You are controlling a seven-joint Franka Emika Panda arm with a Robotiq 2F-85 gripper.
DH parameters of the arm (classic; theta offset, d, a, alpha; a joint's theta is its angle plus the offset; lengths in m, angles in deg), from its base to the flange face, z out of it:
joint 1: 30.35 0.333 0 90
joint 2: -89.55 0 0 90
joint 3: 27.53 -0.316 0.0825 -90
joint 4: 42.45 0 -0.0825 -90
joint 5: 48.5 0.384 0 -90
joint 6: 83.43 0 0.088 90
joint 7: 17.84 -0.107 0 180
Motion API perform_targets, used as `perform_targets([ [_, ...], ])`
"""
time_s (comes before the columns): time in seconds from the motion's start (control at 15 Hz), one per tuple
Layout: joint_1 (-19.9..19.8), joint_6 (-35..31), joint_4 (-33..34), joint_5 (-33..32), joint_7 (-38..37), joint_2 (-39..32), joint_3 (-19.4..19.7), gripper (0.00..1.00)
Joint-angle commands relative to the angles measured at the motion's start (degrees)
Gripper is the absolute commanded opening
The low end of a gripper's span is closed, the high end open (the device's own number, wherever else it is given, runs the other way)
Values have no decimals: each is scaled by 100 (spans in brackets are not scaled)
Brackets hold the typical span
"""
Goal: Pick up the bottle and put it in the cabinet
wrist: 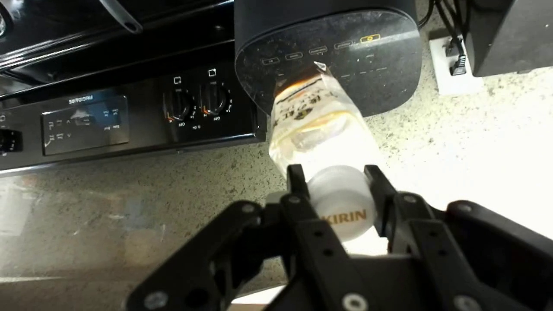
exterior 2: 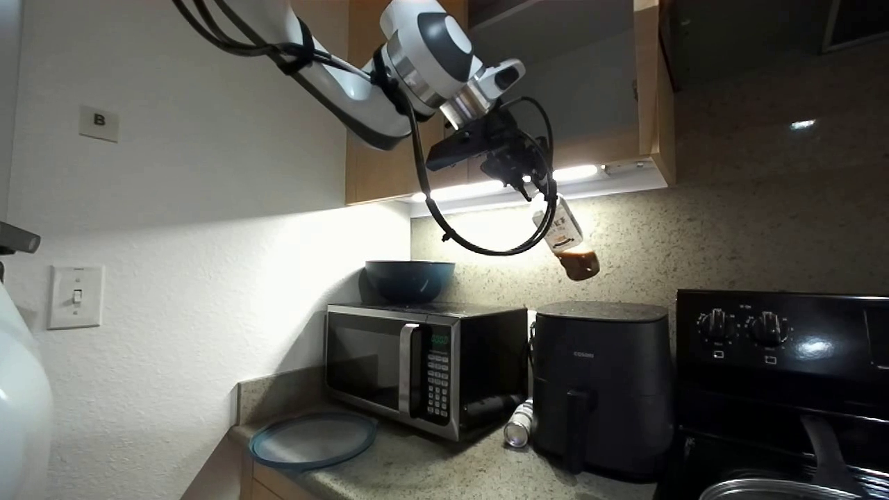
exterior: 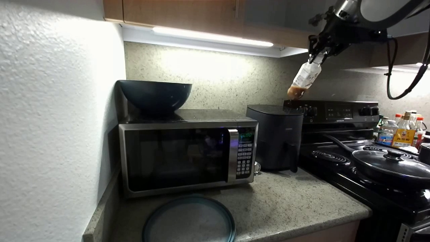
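The bottle is clear plastic with a pale label and brown liquid at the bottom. It hangs tilted in the air in both exterior views point(exterior: 307, 74) point(exterior 2: 561, 229). My gripper point(exterior: 317, 57) is shut on its white cap; in the wrist view the fingers point(wrist: 335, 175) sit on both sides of the cap, and the bottle point(wrist: 317, 116) points away over the air fryer. The gripper also shows in an exterior view point(exterior 2: 533, 193), partly behind cables. The light brown cabinet point(exterior: 181, 12) point(exterior 2: 389, 167) is above, with a light strip underneath; its right part looks open, showing a grey interior.
Below the bottle stands a black air fryer point(exterior: 277, 137), beside the microwave point(exterior: 188, 158) with a dark blue bowl point(exterior: 154, 95) on top. A stove point(exterior: 339, 114) with a lidded pan point(exterior: 393, 164) and clustered bottles point(exterior: 403, 132) is at the right. A round lid point(exterior 2: 312, 439) lies on the counter.
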State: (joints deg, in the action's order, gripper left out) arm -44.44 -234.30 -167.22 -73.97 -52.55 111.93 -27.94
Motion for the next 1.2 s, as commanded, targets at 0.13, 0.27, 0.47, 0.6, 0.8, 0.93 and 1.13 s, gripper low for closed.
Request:
perform_targets([
  [0.13,-240,-202,-158,123,32,-24,-128,37],
  [0.27,-287,-218,-140,59,-48,57,-184,13],
  [0.47,-328,-38,40,16,-31,374,-320,13],
  [0.6,-396,86,224,12,-65,569,-429,12],
  [0.8,-609,282,517,-48,-177,867,-611,12],
  [0.93,-740,378,670,-65,-200,1037,-694,13],
  [1.13,-989,191,762,-186,-233,1238,-824,12],
])
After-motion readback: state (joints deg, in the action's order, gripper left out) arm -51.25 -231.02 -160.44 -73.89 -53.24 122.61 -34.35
